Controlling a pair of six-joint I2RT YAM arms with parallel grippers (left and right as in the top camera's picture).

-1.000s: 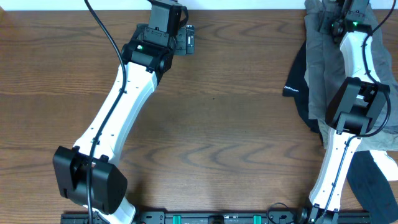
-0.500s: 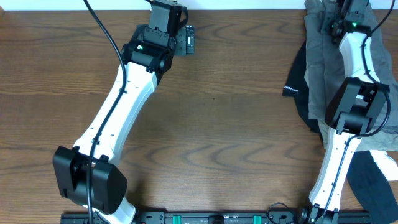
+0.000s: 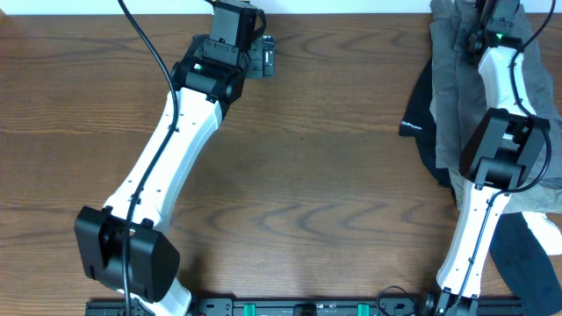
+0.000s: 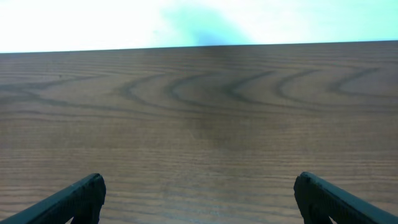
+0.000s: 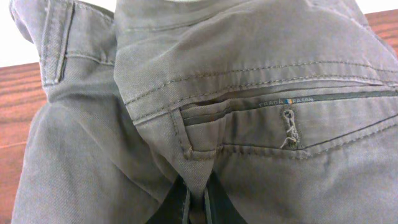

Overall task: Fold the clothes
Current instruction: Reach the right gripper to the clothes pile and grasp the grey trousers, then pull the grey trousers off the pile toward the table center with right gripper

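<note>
i have the grey shorts [image 3: 450, 83] bunched in a heap at about 2 o'clock on the table [image 3: 334, 175], running up to the far edge. the right gripper [image 5: 196, 202] sits on top of that heap near the 1 o'clock corner. in its wrist view the jaws are clenched on a narrow fold of the grey cloth, which tapers down between the two dark fingers [image 5: 178, 208]. just above the pinch i see the back pocket [image 5: 280, 115], its welt running across with a small woven label on it. the shorts fill nearly that whole view.

a black garment [image 3: 425, 132] with a small white logo [image 3: 411, 125] pokes out from under the shorts toward 3 o'clock, and a paler garment [image 3: 543, 204] lies at 4 o'clock.

the left gripper [image 4: 199, 193] is out at 12 o'clock, well apart from the clothes. its jaws are spread wide and released, holding nothing, with only bare wood between them.
</note>
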